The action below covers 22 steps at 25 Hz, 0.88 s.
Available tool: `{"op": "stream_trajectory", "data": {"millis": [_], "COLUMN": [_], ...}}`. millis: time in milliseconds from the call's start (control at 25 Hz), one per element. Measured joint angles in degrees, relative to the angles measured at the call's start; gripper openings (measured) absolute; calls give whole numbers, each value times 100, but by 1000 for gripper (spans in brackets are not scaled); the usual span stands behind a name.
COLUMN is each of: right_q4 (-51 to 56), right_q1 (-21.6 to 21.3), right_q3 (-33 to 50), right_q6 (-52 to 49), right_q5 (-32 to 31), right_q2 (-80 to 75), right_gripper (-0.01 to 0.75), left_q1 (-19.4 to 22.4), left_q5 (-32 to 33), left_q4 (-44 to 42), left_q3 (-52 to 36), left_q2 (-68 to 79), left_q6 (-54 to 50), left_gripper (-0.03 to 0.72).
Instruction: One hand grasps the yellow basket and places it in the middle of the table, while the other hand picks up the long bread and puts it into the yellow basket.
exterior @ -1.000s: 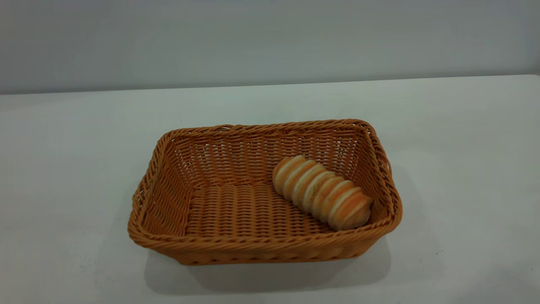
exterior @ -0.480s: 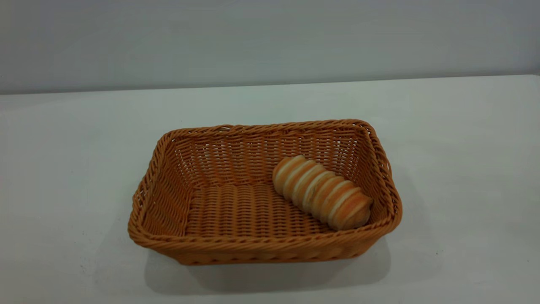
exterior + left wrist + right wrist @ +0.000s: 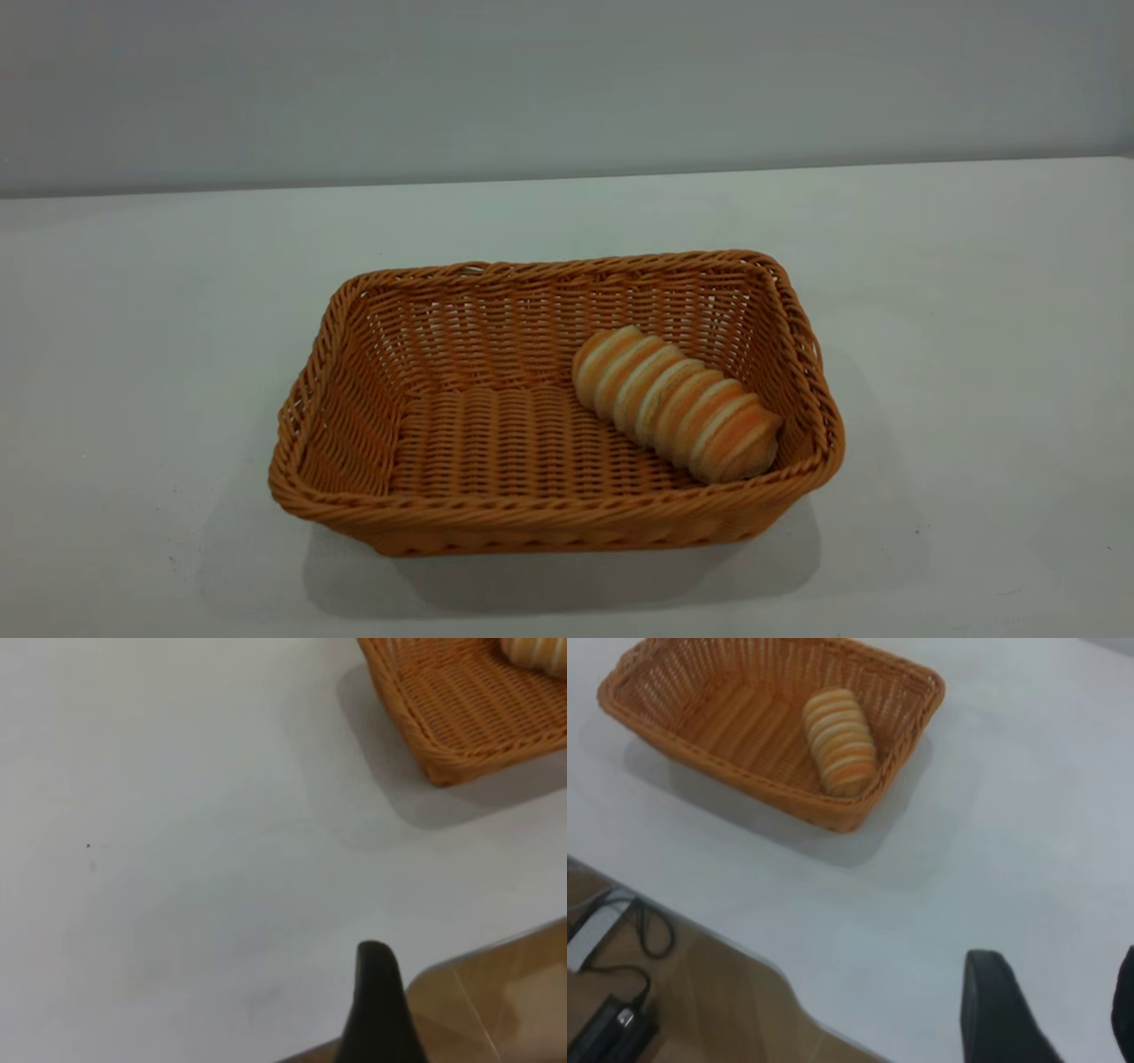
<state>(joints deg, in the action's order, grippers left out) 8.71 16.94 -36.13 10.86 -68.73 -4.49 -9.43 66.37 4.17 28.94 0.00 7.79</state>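
Observation:
The orange-brown basket [image 3: 549, 514] stands in the middle of the white table [image 3: 974, 310], and the long bread [image 3: 678, 403] lies inside it against its right wall, slanting toward the front right corner. The right wrist view shows the same basket [image 3: 673, 735] with the bread [image 3: 837, 742] in it. My right gripper [image 3: 1056, 970] hangs open and empty over bare table near the edge, well away from the basket. My left gripper [image 3: 376, 974] is above the table's edge, far from the basket's corner [image 3: 461, 726]. Neither gripper appears in the exterior view.
Beyond the table edge lies wooden floor [image 3: 496, 992]. On the floor beside the right arm are a black box with a cable [image 3: 607, 1028] and a white strip [image 3: 589, 935]. A grey wall [image 3: 567, 80] stands behind the table.

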Motion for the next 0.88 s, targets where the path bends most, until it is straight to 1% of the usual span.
{"op": "stream_trajectory", "data": {"millis": [240, 400, 560, 880], "right_q4": [-115, -413, -728, -969], "right_q1": [0, 0, 0, 0], "right_q3": [193, 355, 641, 806], "right_q6": [-121, -202, -394, -516], "right_q5": [-210, -210, -117, 196], "right_q2": [538, 565, 565, 565], "right_gripper": [360, 360, 360, 360], "left_q1": [0, 0, 0, 0], "left_q5": [-98, -104, -109, -109], "left_q4": [-204, -230, -230, -230], "left_q3": [-89, -89, -89, -89], "left_q2": [0, 0, 0, 0], "left_q6": [-53, -105, -110, -110], "left_gripper": [594, 594, 594, 594]}}
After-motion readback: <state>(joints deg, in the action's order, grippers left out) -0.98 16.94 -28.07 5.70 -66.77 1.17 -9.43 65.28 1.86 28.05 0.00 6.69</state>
